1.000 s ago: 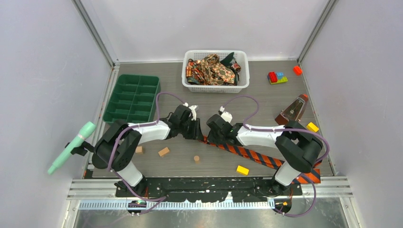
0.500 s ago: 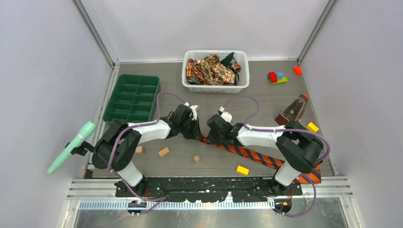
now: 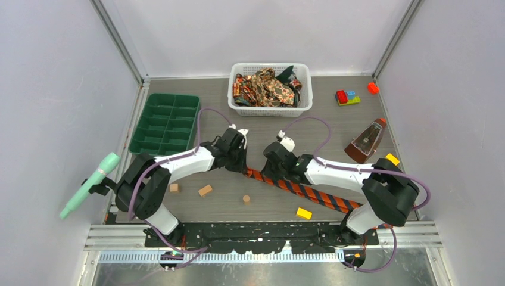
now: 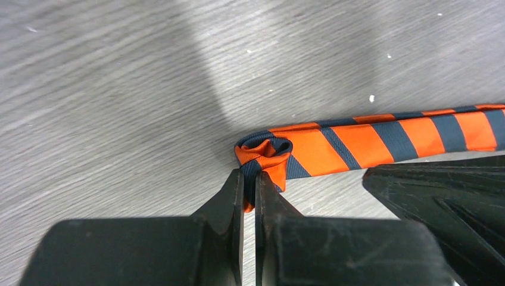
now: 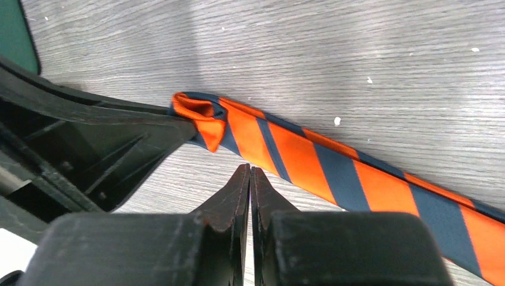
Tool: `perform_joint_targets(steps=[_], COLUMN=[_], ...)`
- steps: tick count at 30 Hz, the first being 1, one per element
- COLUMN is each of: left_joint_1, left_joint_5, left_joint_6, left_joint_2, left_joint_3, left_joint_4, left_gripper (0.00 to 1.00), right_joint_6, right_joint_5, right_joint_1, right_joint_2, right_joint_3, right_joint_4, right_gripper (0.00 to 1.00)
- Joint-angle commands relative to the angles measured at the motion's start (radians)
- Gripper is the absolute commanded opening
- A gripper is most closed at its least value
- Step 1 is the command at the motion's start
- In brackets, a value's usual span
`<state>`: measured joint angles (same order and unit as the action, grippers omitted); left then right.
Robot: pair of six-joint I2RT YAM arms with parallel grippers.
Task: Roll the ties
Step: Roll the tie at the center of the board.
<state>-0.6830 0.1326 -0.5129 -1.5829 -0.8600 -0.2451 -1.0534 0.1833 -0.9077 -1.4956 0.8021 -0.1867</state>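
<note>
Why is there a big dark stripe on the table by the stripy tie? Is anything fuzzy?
Left wrist view: a wide shadow crosses the table down to the curled end of the striped tie; the tie is sharp, the left claw nearly black. Right wrist view: similar shadow, tie crisp. Top view: even light, no glare.

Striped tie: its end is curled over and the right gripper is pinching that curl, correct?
Not quite. The left wrist view shows the left gripper pinching the curl of the striped tie; the right gripper is shut beside it.
</note>
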Motion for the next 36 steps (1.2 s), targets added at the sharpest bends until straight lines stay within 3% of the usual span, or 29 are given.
perform_joint_targets(steps=[1,18,27,36], left_joint_1=[-0.038,-0.205,-0.267,-0.327], left_joint_5=[-0.204,-0.869,-1.075,-1.163], left_joint_6=[0.076,0.220,0.238,0.221], left_joint_2=[0.043,-0.145,-0.267,-0.367], left_joint_3=[-0.080,-0.288,-0.346,-0.396], left_joint_4=[-0.138,-0.362,-0.391,-0.432], left_gripper=[0.00,0.00,0.00,0.00], right_joint_6=[0.003,-0.026,-0.048,-0.063], right_joint_5=[0.048,0.095,0.114,0.149], right_joint_1=[0.001,0.001,0.001,0.001], right_joint_2=[0.047,0.205,0.356,0.490], right_joint_3=[-0.014,-0.069,-0.109,-0.132], right_joint_4=[-0.026,-0.098,-0.165,-0.234], right_gripper=[0.10,0.10,0.10,0.10])
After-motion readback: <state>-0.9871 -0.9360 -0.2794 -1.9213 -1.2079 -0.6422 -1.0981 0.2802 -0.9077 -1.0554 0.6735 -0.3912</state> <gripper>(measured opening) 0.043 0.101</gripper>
